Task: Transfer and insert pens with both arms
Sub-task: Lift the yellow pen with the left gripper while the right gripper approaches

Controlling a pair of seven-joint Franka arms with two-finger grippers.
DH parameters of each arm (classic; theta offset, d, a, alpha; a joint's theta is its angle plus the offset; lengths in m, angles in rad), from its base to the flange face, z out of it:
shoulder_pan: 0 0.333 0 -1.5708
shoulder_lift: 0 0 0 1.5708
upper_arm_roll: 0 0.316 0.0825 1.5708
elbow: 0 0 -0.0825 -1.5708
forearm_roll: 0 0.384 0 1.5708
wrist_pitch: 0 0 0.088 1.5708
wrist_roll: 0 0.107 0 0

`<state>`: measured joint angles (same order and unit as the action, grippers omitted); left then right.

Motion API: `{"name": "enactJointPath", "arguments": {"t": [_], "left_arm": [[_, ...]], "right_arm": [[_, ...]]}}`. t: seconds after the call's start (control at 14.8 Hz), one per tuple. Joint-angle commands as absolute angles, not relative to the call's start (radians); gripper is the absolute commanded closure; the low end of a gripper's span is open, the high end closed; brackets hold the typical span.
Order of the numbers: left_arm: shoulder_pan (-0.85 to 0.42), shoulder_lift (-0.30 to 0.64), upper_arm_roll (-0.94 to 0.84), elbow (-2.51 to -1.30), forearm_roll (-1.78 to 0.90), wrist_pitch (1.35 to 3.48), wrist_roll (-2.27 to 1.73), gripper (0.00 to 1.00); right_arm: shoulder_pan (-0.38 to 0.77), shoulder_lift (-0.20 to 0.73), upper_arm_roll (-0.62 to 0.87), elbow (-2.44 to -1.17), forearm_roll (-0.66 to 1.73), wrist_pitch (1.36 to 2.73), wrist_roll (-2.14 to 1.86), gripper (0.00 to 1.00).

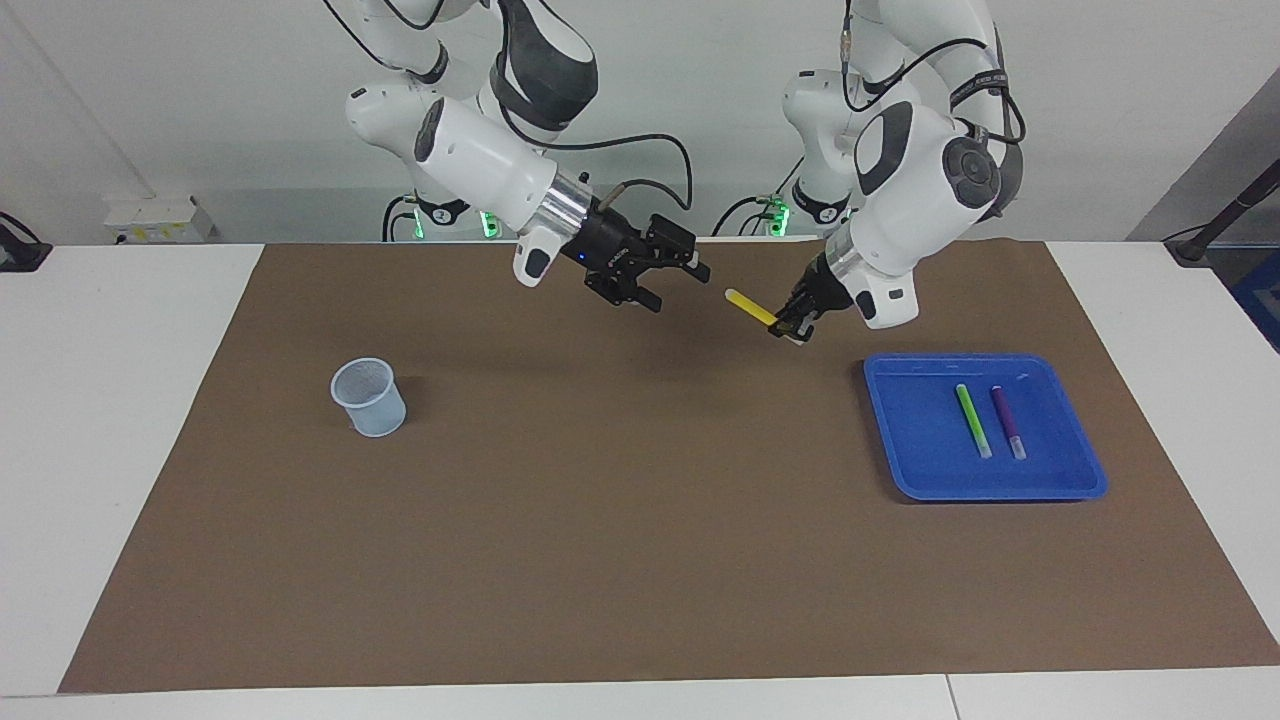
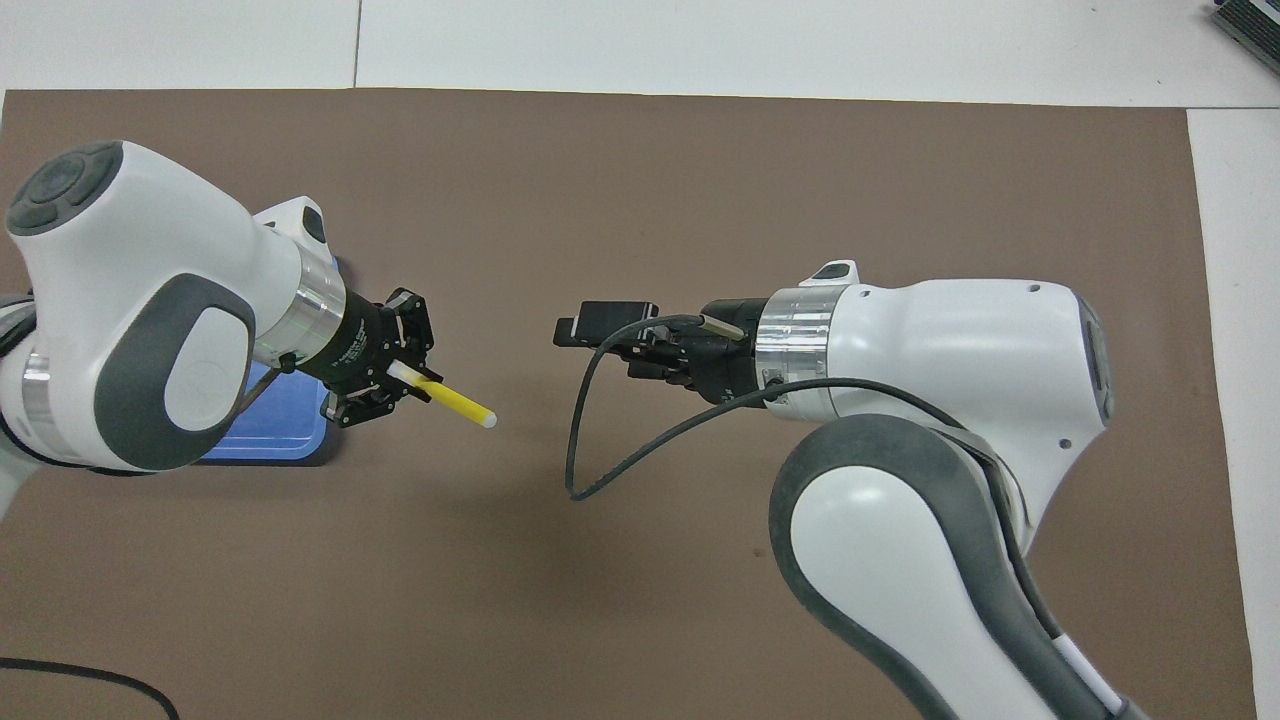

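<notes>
Now you see the blue tray (image 1: pixel 1085 470) holding the green pen (image 1: pixel 972 420) and the purple pen (image 1: pixel 1007 422) side by side, while the pale mesh cup (image 1: pixel 368 397) looks empty. Your left gripper (image 1: pixel 792 326) pinches the yellow pen (image 1: pixel 750 306) by its whitish cap end, in the air over the brown mat (image 1: pixel 640 560). Your right gripper (image 1: pixel 668 274) is spread wide, just beside the pen's free tip.

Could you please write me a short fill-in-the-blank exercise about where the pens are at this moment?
1. The left gripper is shut on the ____ pen.
2. The green pen and purple pen lie in the blue ____.
3. The right gripper, over the brown mat, holds ____.

Missing words: yellow; tray; nothing
</notes>
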<state>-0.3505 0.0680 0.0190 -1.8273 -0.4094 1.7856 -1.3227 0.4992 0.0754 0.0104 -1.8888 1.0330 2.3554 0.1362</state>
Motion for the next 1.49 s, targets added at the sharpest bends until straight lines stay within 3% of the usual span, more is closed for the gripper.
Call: {"name": "enactJointPath", "arguments": {"t": [0.0, 0.61, 0.81, 1.08, 1.15, 1.42], "left_arm": [[-0.362, 0.011, 0.028, -1.839, -0.463, 1.787, -1.399, 1.00], [-0.390, 0.000, 0.017, -1.853, -0.511, 1.957, -1.540, 1.00], [-0.393, 0.000, 0.018, -1.855, -0.511, 1.956, -1.540, 1.00], [-0.393, -0.005, 0.017, -1.855, -0.509, 1.950, -1.540, 1.00], [-0.393, -0.005, 0.017, -1.855, -0.509, 1.948, -1.540, 1.00], [-0.394, -0.006, 0.017, -1.856, -0.509, 1.944, -1.539, 1.00]], "right_arm": [[0.514, 0.092, 0.012, -1.894, 1.069, 2.393, 0.091, 0.00], [0.584, 0.104, 0.012, -1.890, 1.128, 2.483, 0.034, 0.07], [0.603, 0.104, 0.012, -1.891, 1.121, 2.484, 0.028, 0.21], [0.604, 0.104, 0.012, -1.893, 1.117, 2.479, 0.020, 0.66], [0.603, 0.104, 0.012, -1.893, 1.115, 2.477, 0.020, 0.72], [0.603, 0.104, 0.012, -1.893, 1.115, 2.479, 0.029, 0.73]]}}
